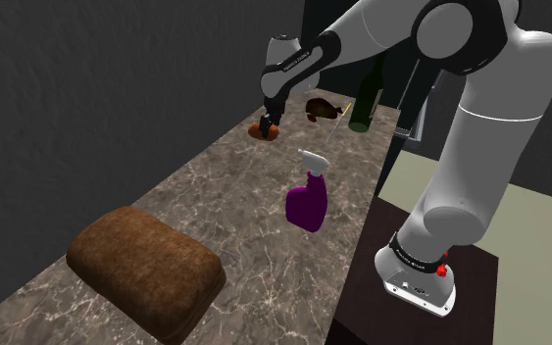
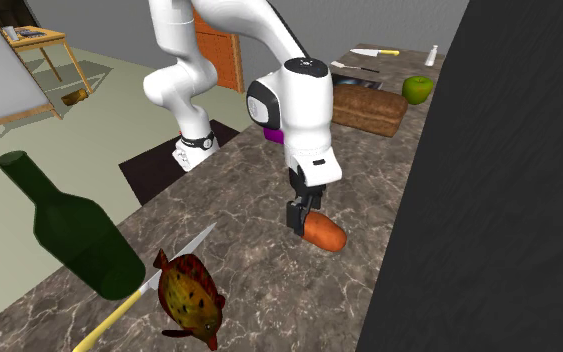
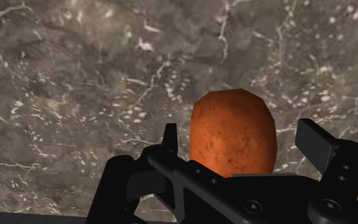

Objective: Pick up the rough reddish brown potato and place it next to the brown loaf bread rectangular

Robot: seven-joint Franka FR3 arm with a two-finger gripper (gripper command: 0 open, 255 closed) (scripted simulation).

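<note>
Rough reddish-brown oval potato (image 2: 324,233) lies on the dark marbled stone counter (image 2: 259,275), well apart from the brown rectangular bread loaf (image 1: 146,270). It's at the counter's far end from the loaf, w/ a purple spray bottle w/ white trigger head (image 1: 308,201) standing btwn the two.

Handling, my guess: firm, stiff, modest weight, won't crush under the pads. The rough skin should give decent friction, but the rounded body could roll or squirt out if pinched near a tapered end. Best hold is across the short axis at the thickest part, one finger on each long flank.

All-black two-finger gripper (image 2: 300,218) is spread wide and holds nothing. In the wrist view the potato sits in the gap btwn the fingers (image 3: 170,143) w/ a strip of counter showing on each side, so no contact. In the second exterior view the tips are low, right by the potato, seemingly nearer one end than the middle; hard to be sure.

White arm (image 1: 460,98) reaches out from its stand away from the loaf, forearm slanting down, wrist bent so the hand points approx. straight down at the counter.
</note>
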